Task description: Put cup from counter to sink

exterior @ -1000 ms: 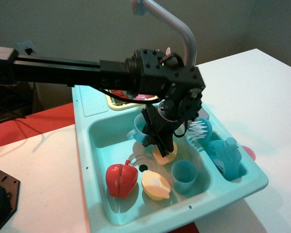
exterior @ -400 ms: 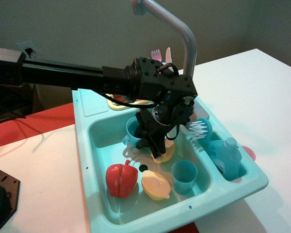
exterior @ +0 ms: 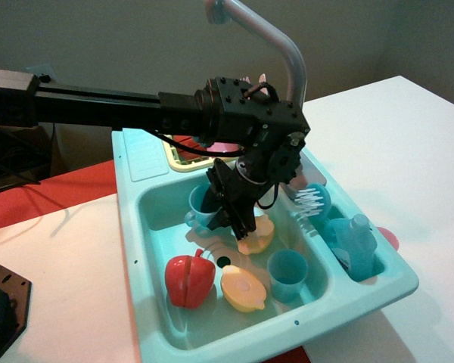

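The light-blue cup (exterior: 197, 204) with a loop handle hangs just inside the turquoise sink (exterior: 154, 214), near its back left, low over the basin floor. My gripper (exterior: 228, 213) is shut on the cup's right rim and reaches down from the black arm coming in from the left. The ribbed turquoise counter (exterior: 139, 155) lies behind the basin at the left and holds nothing. The grey faucet (exterior: 289, 59) rises behind my wrist.
In the basin lie a red toy fruit (exterior: 188, 278), two orange fruit halves (exterior: 243, 288) (exterior: 260, 231) and a brighter blue tumbler (exterior: 287, 273). A blue bottle (exterior: 352, 241) and a brush (exterior: 311, 200) fill the right compartment. A yellow dish rack (exterior: 183, 161) stands behind.
My gripper and the cup have moved left and slightly down within the basin, from over the orange half toward the back-left part.
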Motion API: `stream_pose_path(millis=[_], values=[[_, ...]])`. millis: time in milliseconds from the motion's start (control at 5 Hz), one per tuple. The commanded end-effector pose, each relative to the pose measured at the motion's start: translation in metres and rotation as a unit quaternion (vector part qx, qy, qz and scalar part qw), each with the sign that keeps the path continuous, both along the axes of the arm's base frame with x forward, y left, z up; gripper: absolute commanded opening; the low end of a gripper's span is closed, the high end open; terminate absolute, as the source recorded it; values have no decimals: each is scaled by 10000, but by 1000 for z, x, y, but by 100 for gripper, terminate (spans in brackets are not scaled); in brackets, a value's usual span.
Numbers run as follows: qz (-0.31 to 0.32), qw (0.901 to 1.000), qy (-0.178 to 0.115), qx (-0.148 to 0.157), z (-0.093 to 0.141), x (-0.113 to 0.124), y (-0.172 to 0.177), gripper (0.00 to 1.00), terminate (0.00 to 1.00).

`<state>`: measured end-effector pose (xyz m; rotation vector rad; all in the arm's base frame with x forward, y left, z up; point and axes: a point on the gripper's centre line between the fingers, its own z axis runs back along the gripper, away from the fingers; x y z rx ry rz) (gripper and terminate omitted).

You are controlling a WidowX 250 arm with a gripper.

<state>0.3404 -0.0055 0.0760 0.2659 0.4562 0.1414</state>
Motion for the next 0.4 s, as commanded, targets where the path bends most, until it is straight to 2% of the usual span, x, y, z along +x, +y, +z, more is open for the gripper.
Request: stream_pose_path(millis=[0, 200], values=[[-83, 9968, -794, 82, 85, -4, 11, 100, 0], [-46, 9944, -1052, 70, 118, -13, 21, 100, 100]])
